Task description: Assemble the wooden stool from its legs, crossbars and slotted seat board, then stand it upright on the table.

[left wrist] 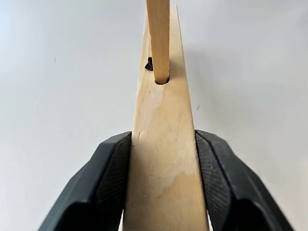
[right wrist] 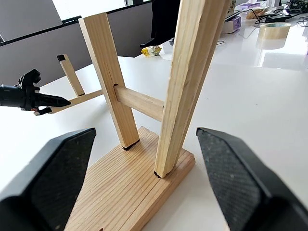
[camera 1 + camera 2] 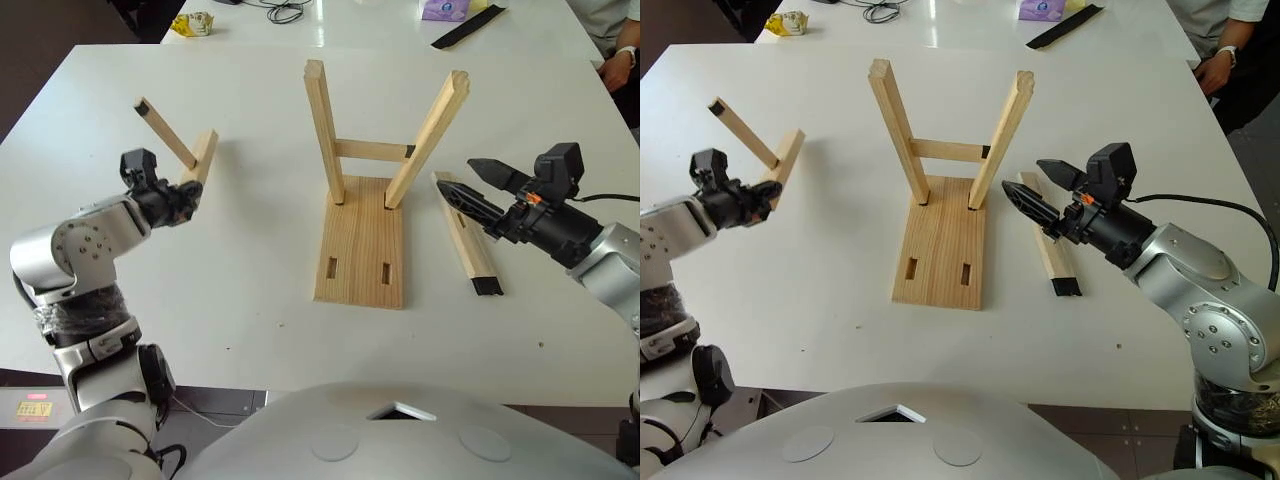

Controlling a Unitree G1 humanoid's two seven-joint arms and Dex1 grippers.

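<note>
The slotted seat board [image 3: 360, 245] lies flat mid-table. Two legs [image 3: 325, 130] [image 3: 428, 140] stand in its far slots, joined by a crossbar [image 3: 372, 150]; the two near slots [image 3: 332, 267] hold nothing. At the left, my left gripper [image 3: 188, 200] is shut on the near end of a third leg [image 1: 163, 144], which is held above the table with a crossbar [image 3: 165, 130] sticking up from it. My right gripper [image 3: 1025, 175] hangs open just right of the standing legs, over a loose leg [image 3: 470, 245] lying flat.
A second table behind carries a yellow packet [image 3: 193, 23], a black strip [image 3: 468, 27], a purple packet [image 3: 445, 10] and cables. A person's arm [image 3: 625, 60] rests at the far right edge. Bare tabletop lies in front of the board.
</note>
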